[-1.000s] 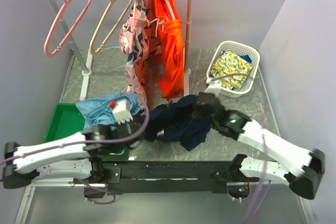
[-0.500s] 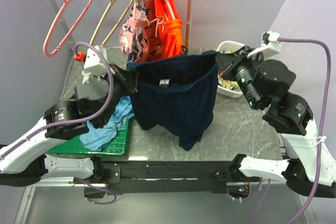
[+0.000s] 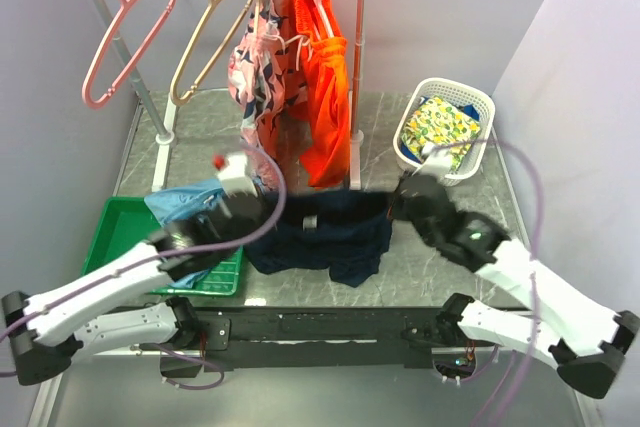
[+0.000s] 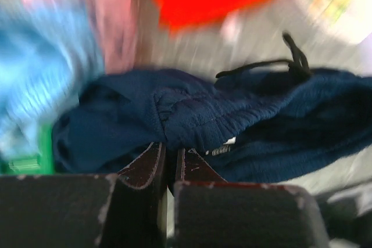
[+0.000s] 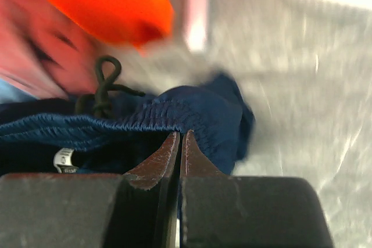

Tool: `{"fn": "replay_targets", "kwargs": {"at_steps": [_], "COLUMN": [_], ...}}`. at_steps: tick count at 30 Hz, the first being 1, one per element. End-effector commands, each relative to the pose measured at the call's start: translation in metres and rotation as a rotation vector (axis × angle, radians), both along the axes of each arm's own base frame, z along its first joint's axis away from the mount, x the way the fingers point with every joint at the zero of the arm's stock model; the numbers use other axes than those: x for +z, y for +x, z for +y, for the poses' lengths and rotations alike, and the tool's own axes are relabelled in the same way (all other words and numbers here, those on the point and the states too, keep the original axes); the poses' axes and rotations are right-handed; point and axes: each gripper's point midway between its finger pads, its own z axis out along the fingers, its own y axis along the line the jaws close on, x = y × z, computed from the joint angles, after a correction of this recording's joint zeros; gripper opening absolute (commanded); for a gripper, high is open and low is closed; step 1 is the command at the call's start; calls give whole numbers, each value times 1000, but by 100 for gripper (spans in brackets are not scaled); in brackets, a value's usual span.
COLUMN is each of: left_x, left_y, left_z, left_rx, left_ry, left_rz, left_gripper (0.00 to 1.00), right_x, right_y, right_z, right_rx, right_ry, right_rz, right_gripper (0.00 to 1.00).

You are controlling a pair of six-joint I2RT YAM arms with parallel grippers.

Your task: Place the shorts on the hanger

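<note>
Left claw (image 4: 167, 156) and right claw (image 5: 179, 143) each pinch the soft, elastic-waisted shorts (image 3: 325, 242), stretched over the marbled counter (image 3: 200, 122).

Robot at the table: the left arm (image 3: 100, 292) and right arm (image 3: 560, 302) wear white shells jointed by rounded black housings, both bolted to a black base rail (image 3: 330, 329). A thin lilac cable (image 3: 284, 199) loops out behind each wrist. Just behind the left hand (image 3: 272, 209) sits a white block tipped with a red dot; the right hand (image 3: 394, 202) is backed in black. Close up, the fingers (image 4: 145, 166) are dark slabs edged in reddish brown, their paint flecked with pale chips.
</note>
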Motion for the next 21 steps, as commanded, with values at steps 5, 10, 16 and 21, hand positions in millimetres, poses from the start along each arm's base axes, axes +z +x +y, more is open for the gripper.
{"fn": "replay_targets", "kwargs": {"at_steps": [5,10,16,21], "left_x": [-94,-52,81,179], "left_y": [-41,-43,-43,-3], "left_z": [-45,-37,4,50], "left_rx": [-194,-280,-282,2], "left_ry": [-193,-139,-182,-57], "left_rz": [231,116,-226,-425], "left_gripper": [22,66,95,92], "right_x": [-106,-119,-122,-130], "right_y": [-11,-10,-10,-11], "right_z": [25,31,32,38], "right_rx": [68,88,98,122], "right_ry": [93,68,52,55], "right_rz": [180,218,221,245], "right_gripper": [0,0,0,0]}}
